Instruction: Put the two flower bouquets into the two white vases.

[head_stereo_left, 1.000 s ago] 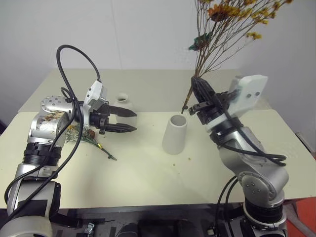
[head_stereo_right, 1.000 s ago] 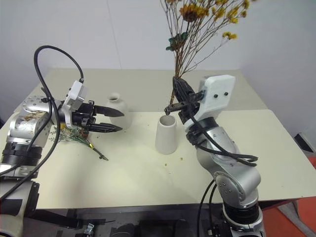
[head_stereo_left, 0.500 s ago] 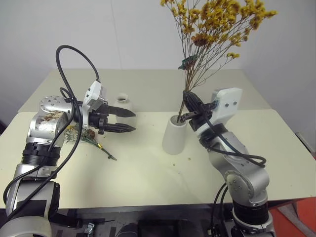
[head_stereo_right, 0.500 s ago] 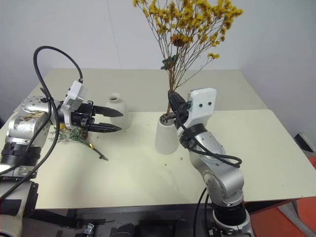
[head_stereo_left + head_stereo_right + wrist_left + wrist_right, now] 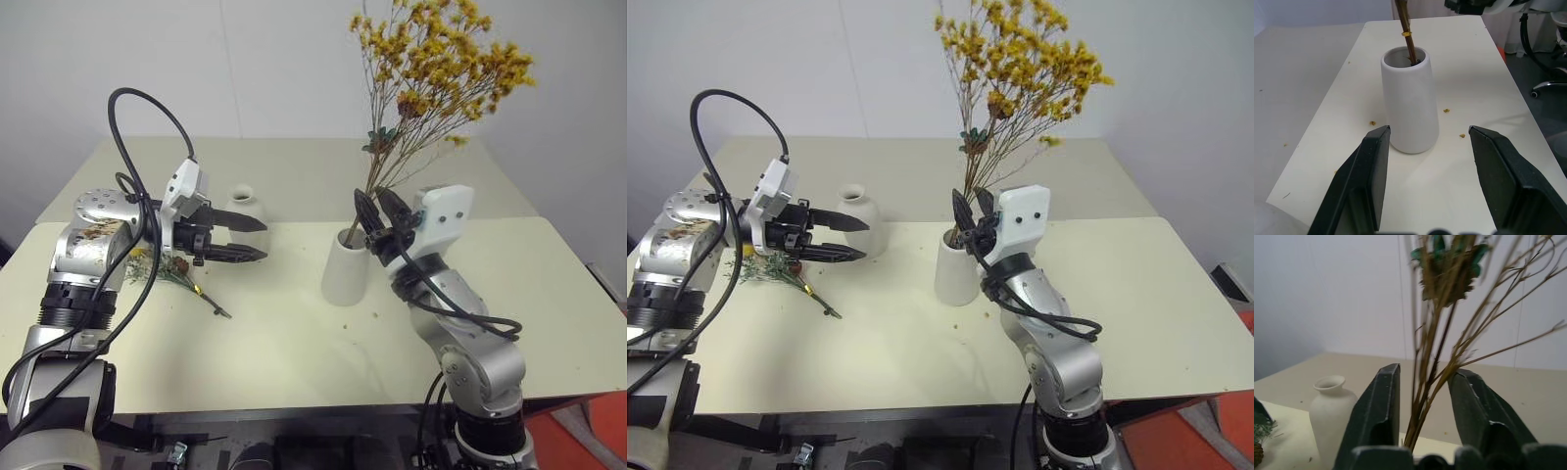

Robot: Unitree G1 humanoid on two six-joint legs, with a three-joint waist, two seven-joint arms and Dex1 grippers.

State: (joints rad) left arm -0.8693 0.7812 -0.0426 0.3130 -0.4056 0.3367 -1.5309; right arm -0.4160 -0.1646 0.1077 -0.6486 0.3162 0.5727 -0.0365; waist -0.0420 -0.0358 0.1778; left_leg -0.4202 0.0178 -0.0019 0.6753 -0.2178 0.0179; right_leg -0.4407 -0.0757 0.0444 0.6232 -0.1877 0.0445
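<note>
The large yellow bouquet [image 5: 438, 61] stands upright with its brown stems [image 5: 1406, 34] in the tapered white vase [image 5: 346, 266] at mid table. My right gripper [image 5: 377, 209] is open just above the vase mouth, its fingers [image 5: 1382, 411] either side of the stems. The bottle-shaped white vase [image 5: 242, 208] stands further left and back. My left gripper [image 5: 261, 238] hovers open in front of it, pointing towards the tapered vase [image 5: 1410, 98]. The small grey-green bouquet [image 5: 176, 269] lies flat on the table under my left wrist.
Small yellow crumbs [image 5: 372, 315] lie on the cream table [image 5: 294, 352] around the tapered vase. A second table [image 5: 294, 166] adjoins at the back, against a white wall. A chair base [image 5: 1547, 49] stands beyond the table's right end.
My right gripper came down with the yellow bouquet, its stems went into the tapered vase, and the fingers opened. My left arm stayed still.
</note>
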